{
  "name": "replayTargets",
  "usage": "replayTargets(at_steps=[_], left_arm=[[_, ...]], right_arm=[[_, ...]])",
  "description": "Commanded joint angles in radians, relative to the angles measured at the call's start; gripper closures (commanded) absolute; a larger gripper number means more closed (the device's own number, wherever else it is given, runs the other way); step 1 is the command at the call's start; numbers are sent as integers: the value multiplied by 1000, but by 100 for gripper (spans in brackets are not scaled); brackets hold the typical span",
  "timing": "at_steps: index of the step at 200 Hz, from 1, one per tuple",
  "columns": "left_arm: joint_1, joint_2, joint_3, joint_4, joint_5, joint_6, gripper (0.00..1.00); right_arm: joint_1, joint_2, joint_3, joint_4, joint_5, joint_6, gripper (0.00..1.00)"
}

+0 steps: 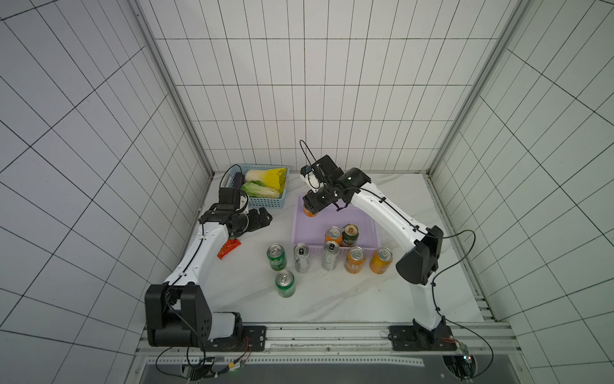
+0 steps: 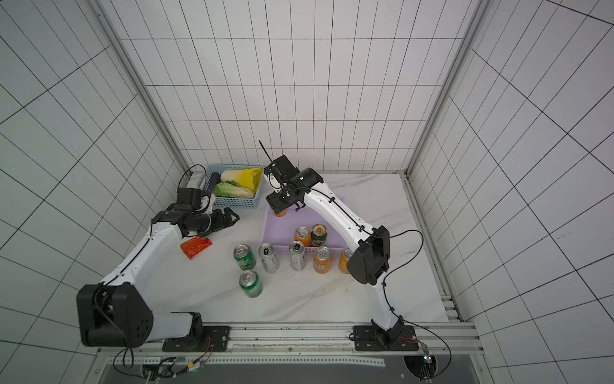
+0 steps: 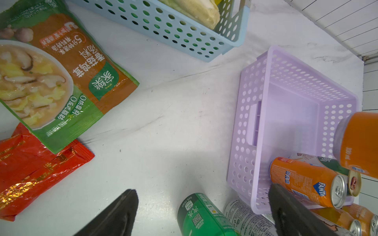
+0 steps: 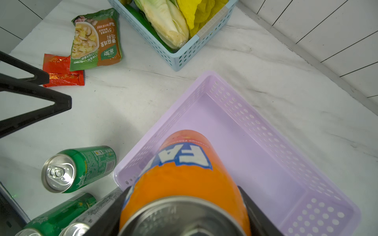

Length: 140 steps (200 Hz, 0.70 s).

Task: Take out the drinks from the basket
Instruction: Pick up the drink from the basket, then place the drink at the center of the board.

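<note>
Two drinks stand in the lilac basket (image 1: 312, 227), you can see: an orange can (image 1: 333, 235) and a dark green can (image 1: 350, 234), side by side near its front wall. Your right gripper (image 1: 310, 207) is clamped on a third, the held orange can (image 4: 184, 179), upright over the basket's far corner nearest the blue basket (image 1: 265, 202), and it looks lifted off the floor. Six more stand on the table out front: two green cans (image 1: 276, 257), two silver cans (image 1: 301, 257) and two orange table cans (image 1: 355, 260). Your left gripper (image 1: 264, 217) hangs near the blue basket, jaws spread wide, nothing between them. Under that arm, a green soup packet (image 3: 61, 71) overlaps the red packet (image 1: 228, 248).
</note>
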Motion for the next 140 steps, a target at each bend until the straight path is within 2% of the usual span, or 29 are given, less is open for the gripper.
replayTargets(at_steps=[1,140], left_arm=[[7,4,-6,19,8,14,2],[16,-27,-3,17,14,20,2]], right_arm=[[30,-88,-22,-20,24,9,42],[225,-431,-240,-94,84,110,42]])
